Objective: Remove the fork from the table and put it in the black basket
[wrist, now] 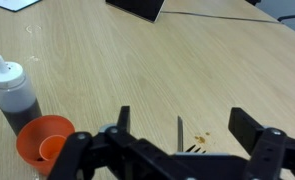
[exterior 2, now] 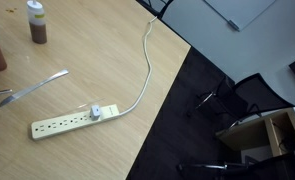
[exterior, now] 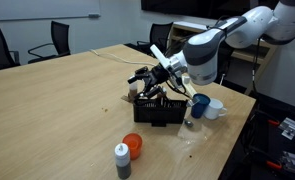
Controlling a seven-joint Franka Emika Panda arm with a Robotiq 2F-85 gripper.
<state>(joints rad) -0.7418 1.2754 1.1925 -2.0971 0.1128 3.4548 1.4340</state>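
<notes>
The black basket [exterior: 159,110] stands on the wooden table, next to a blue cup and a white mug. My gripper [exterior: 149,86] hangs right over the basket's near end. In the wrist view the gripper [wrist: 182,122] is open, with its two fingers wide apart. Between them stands the fork [wrist: 179,130], a few dark tines that touch neither finger. Its lower end is hidden behind the gripper body. I cannot make out the basket in the wrist view.
A blue cup [exterior: 200,103] and a white mug [exterior: 216,108] stand beside the basket. An orange cup [wrist: 45,140] and a dark bottle with a white cap [wrist: 11,92] stand nearer. A power strip [exterior 2: 72,120], its cable and a silvery utensil [exterior 2: 35,87] lie by the table edge.
</notes>
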